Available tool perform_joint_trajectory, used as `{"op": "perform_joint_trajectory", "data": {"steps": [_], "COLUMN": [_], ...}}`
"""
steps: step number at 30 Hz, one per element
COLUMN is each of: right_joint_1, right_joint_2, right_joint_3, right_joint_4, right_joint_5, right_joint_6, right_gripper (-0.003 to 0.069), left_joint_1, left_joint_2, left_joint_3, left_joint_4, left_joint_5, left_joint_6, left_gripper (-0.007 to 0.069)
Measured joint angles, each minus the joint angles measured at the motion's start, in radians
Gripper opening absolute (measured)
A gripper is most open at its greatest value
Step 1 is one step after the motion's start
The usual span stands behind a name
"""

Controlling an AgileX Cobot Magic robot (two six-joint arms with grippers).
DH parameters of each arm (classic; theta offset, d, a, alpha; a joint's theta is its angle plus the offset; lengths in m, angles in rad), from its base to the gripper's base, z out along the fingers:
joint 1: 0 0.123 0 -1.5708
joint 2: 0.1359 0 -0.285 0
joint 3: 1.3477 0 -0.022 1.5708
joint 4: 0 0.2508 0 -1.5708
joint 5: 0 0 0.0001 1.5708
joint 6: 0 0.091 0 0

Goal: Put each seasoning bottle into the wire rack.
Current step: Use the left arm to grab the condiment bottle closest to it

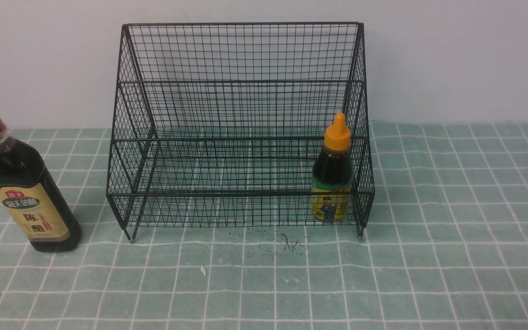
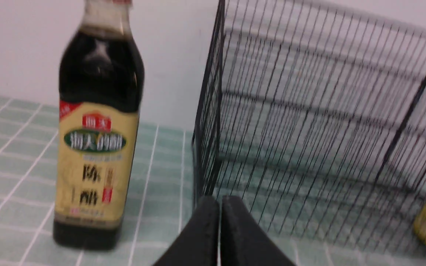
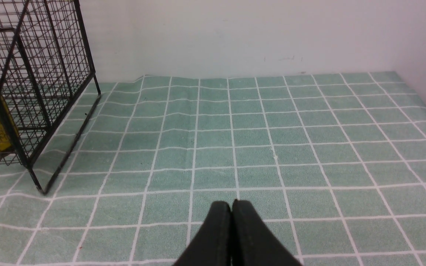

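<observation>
One worktop (image 1: 456,256) spreads before us, covered in green cloth with a white grid, running to a pale wall (image 1: 456,59) at the far side. On its far part, around the middle, stands the largest object, a black wire rack (image 1: 241,192) with sloping sides and short feet. To the left of the rack, well clear of its frame, we find the tall bottle (image 1: 39,215) of dark liquid, upright, with a gold cap and a tan label printed in Chinese. Smaller is the short bottle (image 1: 332,174), with an orange nozzle cap and a yellow-green label; it stands upright inside the rack, close to the right side wall.

Nearest to us are the two grippers. The left jaws (image 2: 218,221) are pressed together with nothing between them, and the right jaws (image 3: 231,225) are likewise closed on nothing.

We judge the task about half done: the short bottle is in, and the tall one remains to be placed. Since it stands on the left, the left arm seems the natural one to fetch it, and the rack's left part looks roomy enough to receive it.
</observation>
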Motion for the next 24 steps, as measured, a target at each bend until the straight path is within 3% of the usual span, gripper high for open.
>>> {"op": "perform_joint_trajectory", "data": {"steps": [3,9,16,22,24], "right_joint_1": [0.000,0.000,0.000,0.000,0.000], "right_joint_2": [0.000,0.000,0.000,0.000,0.000], "right_joint_3": [0.000,0.000,0.000,0.000,0.000], "right_joint_4": [0.000,0.000,0.000,0.000,0.000], "right_joint_5": [0.001,0.001,0.002,0.003,0.003], "right_joint_6": [0.000,0.000,0.000,0.000,0.000], "right_gripper": [-0.0013,-0.0013,-0.0013,-0.0013,-0.0013], "left_joint_1": [0.000,0.000,0.000,0.000,0.000], "left_joint_2": [0.000,0.007,0.300,0.610,0.725], "left_joint_3": [0.000,-0.013,-0.235,-0.426,-0.513], "left_joint_4": [-0.071,-0.070,-0.083,-0.260,-0.355], "left_joint_5": [-0.143,-0.400,-0.432,-0.401,-0.376], "left_joint_6": [-0.008,0.033,0.339,0.554,0.661], "left_gripper": [-0.0006,-0.0006,0.0003,0.0113,0.0192]}}
